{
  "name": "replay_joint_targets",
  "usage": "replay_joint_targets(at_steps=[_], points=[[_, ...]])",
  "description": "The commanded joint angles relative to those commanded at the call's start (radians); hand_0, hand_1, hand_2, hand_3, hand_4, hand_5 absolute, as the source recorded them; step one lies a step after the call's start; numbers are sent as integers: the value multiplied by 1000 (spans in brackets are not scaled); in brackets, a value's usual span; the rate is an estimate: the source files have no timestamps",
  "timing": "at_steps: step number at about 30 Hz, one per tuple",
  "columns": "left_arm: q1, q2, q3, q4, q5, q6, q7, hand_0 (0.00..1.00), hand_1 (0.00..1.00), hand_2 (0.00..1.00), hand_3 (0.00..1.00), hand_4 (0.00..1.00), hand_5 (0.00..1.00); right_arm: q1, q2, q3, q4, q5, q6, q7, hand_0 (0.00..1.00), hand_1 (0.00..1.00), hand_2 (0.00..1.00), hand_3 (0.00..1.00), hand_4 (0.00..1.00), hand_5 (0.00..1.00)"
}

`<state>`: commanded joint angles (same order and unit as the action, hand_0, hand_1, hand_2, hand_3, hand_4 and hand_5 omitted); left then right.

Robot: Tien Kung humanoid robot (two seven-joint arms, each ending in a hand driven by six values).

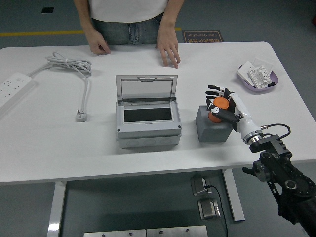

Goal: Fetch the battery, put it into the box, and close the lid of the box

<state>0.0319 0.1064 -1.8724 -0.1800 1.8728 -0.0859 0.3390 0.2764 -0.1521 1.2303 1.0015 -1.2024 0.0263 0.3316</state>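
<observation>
The battery [217, 105] is a small orange cylinder, held in my right hand [220, 102] on a grey block [212, 129]. The fingers are curled around it. The grey box [147, 121] stands at the table's middle with its clear lid [146, 89] swung up and open, showing a dark inside. My right arm comes in from the lower right. My left arm is out of view.
A person stands at the far side, both hands [168, 49] resting on the table. A white power strip [12, 89] and coiled cable [74, 66] lie at the left. A purple tray [259, 76] with small parts sits at the far right.
</observation>
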Motion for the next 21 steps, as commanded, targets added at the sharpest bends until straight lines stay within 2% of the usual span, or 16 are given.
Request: replay_joint_targets(at_steps=[17, 18, 21], points=[[0, -1, 13, 0, -10, -1, -5, 595, 628, 620, 649, 716, 242, -4, 7, -5, 6, 10, -7, -13, 523, 676, 647, 675, 206, 2], [0, -1, 14, 0, -12, -1, -6, 595, 627, 621, 649, 718, 244, -5, 8, -5, 6, 11, -7, -14, 524, 661, 627, 659, 119, 2], [0, -1, 16, 0, -14, -2, -7, 595, 627, 621, 649, 718, 244, -6, 9, -5, 8, 11, -9, -18, 524, 661, 627, 659, 119, 2]])
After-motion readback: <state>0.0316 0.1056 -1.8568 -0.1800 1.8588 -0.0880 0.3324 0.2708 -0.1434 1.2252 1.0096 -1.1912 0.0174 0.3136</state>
